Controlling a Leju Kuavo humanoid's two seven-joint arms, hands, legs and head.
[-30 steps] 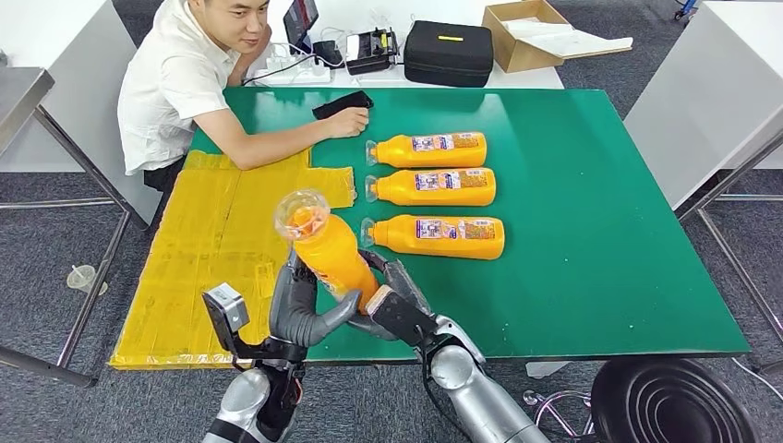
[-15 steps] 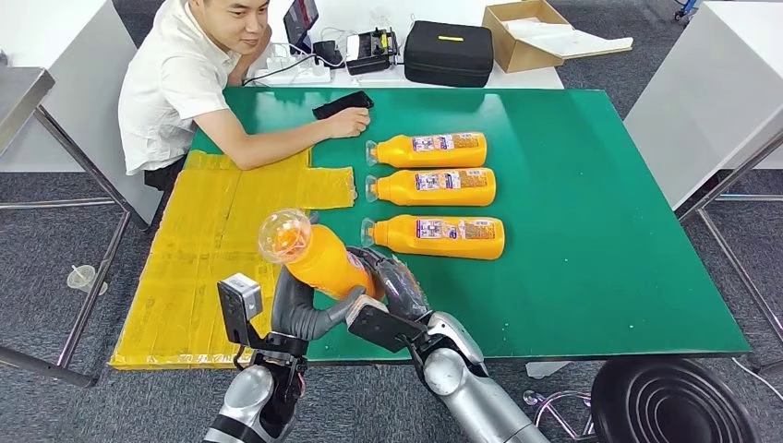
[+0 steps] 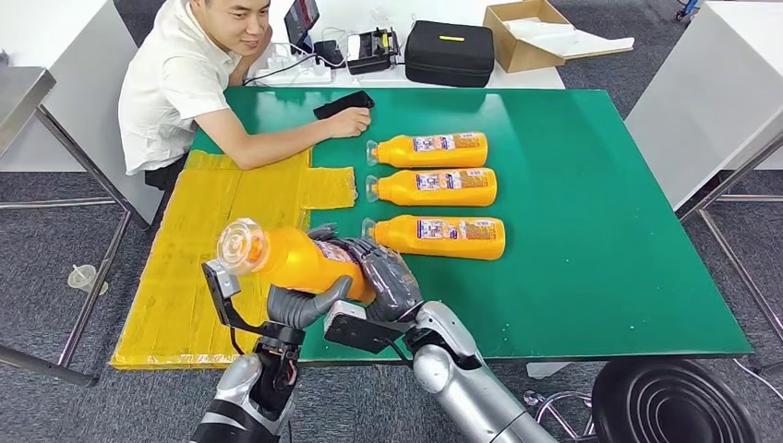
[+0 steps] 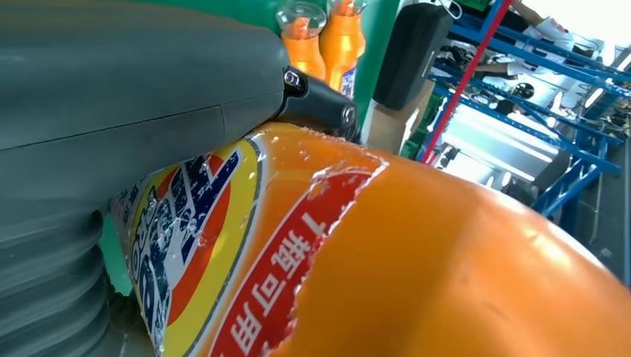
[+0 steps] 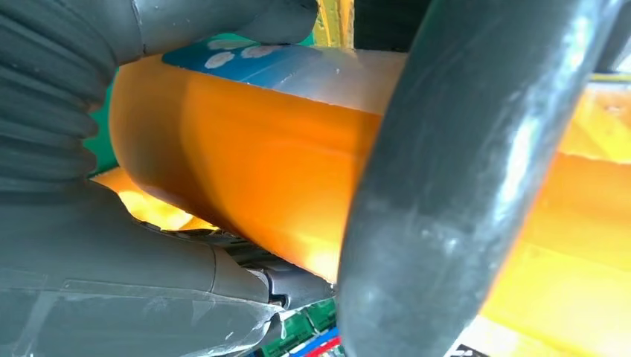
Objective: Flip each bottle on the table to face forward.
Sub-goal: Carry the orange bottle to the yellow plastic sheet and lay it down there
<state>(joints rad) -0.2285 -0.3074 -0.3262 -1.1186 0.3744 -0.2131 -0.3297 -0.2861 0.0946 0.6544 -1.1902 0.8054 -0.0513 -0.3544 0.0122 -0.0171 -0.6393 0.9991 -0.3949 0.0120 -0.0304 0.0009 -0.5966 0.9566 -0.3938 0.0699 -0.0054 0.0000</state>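
Head view: both the left hand and right hand grip an orange bottle lifted above the green desk, cap pointing left; three more bottles lie beyond.
Left wrist view: its label reads "1瓶可用".
Right wrist view: fingers wrap the bottle.

Green table bears three orange bottles and yellow sheet.

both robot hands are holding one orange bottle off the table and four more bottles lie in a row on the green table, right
Not quite: three bottles lie in a row on the green table, as the head view shows. The left robot hand and right robot hand do hold one orange bottle off it.
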